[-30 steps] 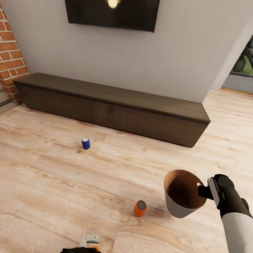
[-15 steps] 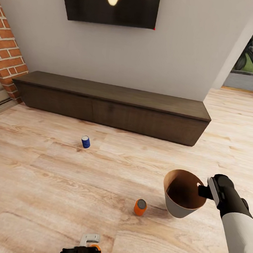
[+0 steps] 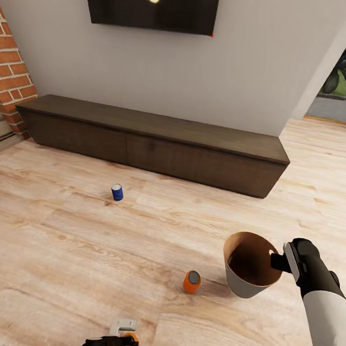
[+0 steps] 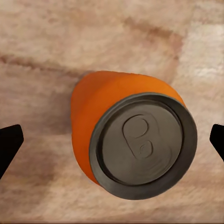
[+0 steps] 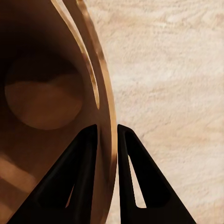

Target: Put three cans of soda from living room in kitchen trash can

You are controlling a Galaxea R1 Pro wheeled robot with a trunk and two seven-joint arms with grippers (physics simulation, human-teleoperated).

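Right fingers (image 5: 105,163) pinching the trash can (image 3: 251,266) wall, keeping it aloft near an orange can (image 3: 191,281). Left fingertips (image 4: 9,144) spread wide around another orange can (image 4: 135,140), apparently poised for grasping. Blue can (image 3: 117,192) farther off near the cabinet (image 3: 154,147). Left gripper (image 3: 122,334) mostly cut off.

Pale matt wood-plank floor (image 3: 80,248); the orange soda can (image 4: 126,135) has a dull grey metal top, and the round grey bin (image 3: 248,267) looks wood-brown inside.
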